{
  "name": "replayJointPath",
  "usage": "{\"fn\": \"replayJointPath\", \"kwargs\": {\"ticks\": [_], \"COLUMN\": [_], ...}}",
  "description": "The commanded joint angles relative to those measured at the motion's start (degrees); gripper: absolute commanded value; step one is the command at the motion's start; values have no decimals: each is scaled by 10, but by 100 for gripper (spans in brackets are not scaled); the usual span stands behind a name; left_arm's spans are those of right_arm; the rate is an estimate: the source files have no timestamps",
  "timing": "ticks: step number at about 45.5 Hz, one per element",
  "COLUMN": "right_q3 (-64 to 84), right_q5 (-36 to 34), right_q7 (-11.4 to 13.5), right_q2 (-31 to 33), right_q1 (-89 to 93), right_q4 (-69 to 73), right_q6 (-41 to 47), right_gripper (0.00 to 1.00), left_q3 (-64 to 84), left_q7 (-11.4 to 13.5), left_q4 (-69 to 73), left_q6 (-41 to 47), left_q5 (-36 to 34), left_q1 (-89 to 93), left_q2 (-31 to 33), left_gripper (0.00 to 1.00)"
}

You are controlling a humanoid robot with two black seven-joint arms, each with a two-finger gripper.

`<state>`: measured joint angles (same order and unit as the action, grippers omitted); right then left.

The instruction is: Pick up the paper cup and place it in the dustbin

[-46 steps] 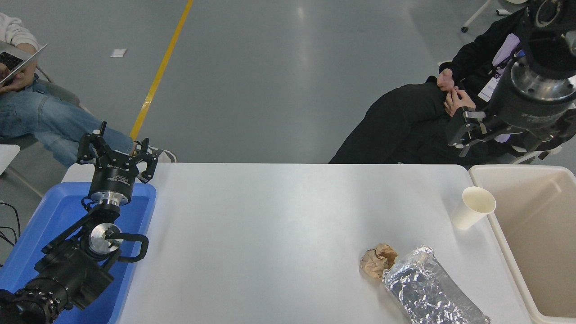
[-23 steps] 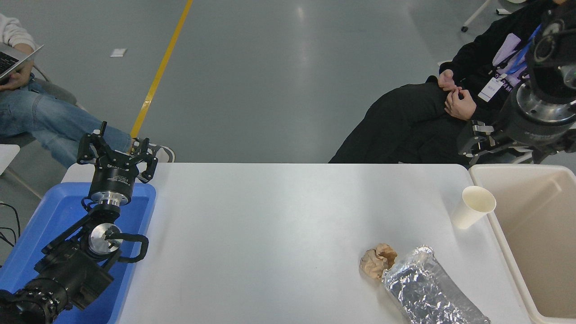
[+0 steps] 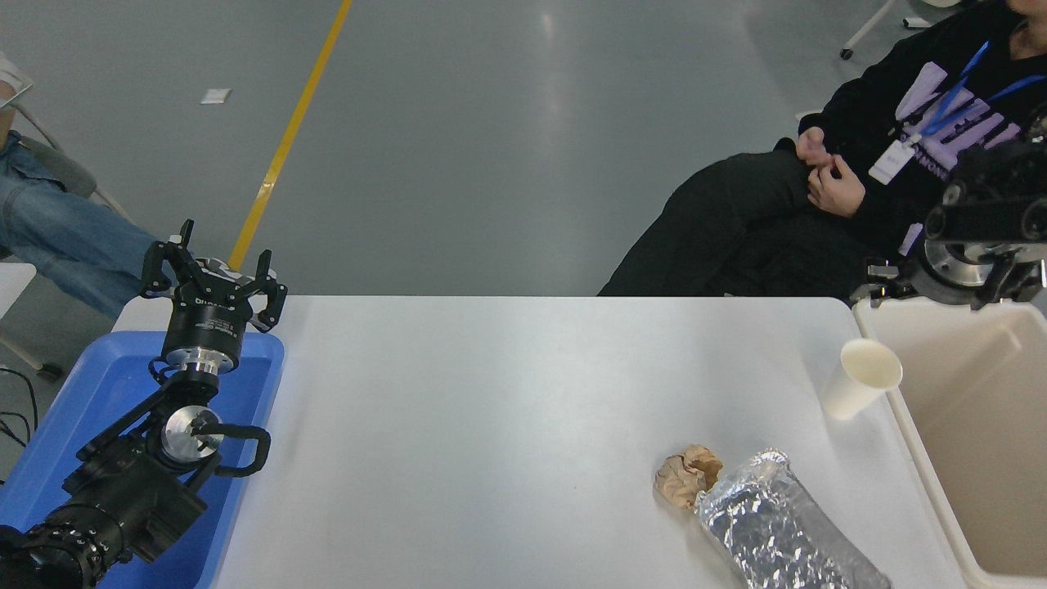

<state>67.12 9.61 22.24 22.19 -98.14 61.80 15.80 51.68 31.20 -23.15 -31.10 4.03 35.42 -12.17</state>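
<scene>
Cream-white and plain, the paper cup (image 3: 860, 379) stands on the white worktop (image 3: 507, 409) near its right edge, tilted a little, with its rolled rim toward the dustbin (image 3: 965, 433). The cup is just beside the left wall of this beige bin; whether the rim touches the wall, I cannot tell. No hand holds the cup.

From the head view, the right hand (image 3: 887, 288) comes in at the right edge of the picture, above the far left corner of the dustbin and beyond the cup. Only a small part of it shows below the metal wrist, but its fingers are apart.

At the lower left, the left hand (image 3: 214, 274) is parked over the far end of a blue tray (image 3: 98, 393), and its fingers are spread apart with nothing between them.

Near the front edge of the worktop lies a crumpled brown paper ball (image 3: 687, 474), and a foil-wrapped bottle (image 3: 777, 532) lies touching it on the right side.

At the far right side a person in black clothes (image 3: 761, 221) sits with both hands together in the lap. At the far left, jeans of another person (image 3: 57, 237) are in view.
</scene>
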Motion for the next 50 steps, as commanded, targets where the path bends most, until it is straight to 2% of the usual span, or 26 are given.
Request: {"fn": "replayJointPath", "kwargs": {"ticks": [1, 9, 16, 27, 31, 36, 45, 50], "right_q3": [-49, -73, -91, -170, -189, -195, -194, -194], "right_q5": [1, -13, -47, -50, -50, -50, -115, -129], "right_q7": [0, 0, 0, 0, 0, 0, 0, 1], "right_q2": [2, 5, 2, 5, 5, 2, 4, 6], "right_q1": [125, 180, 227, 280, 292, 299, 299, 294], "right_q4": [-93, -141, -195, -235, -247, -250, -247, -241], "right_q6": [-27, -70, -73, -91, -92, -92, -88, -83], "right_gripper": [100, 100, 100, 100, 95, 84, 31, 11], "left_q3": [0, 0, 0, 0, 0, 0, 0, 0], "left_q7": [0, 0, 0, 0, 0, 0, 0, 0], "left_q4": [-1, 0, 0, -1, 0, 0, 0, 0], "left_q6": [0, 0, 0, 0, 0, 0, 0, 0], "left_q5": [0, -1, 0, 0, 0, 0, 0, 0], "left_q1": [0, 0, 0, 0, 0, 0, 0, 0], "left_q2": [0, 0, 0, 0, 0, 0, 0, 0], "left_gripper": [99, 99, 99, 99, 99, 99, 99, 99]}}
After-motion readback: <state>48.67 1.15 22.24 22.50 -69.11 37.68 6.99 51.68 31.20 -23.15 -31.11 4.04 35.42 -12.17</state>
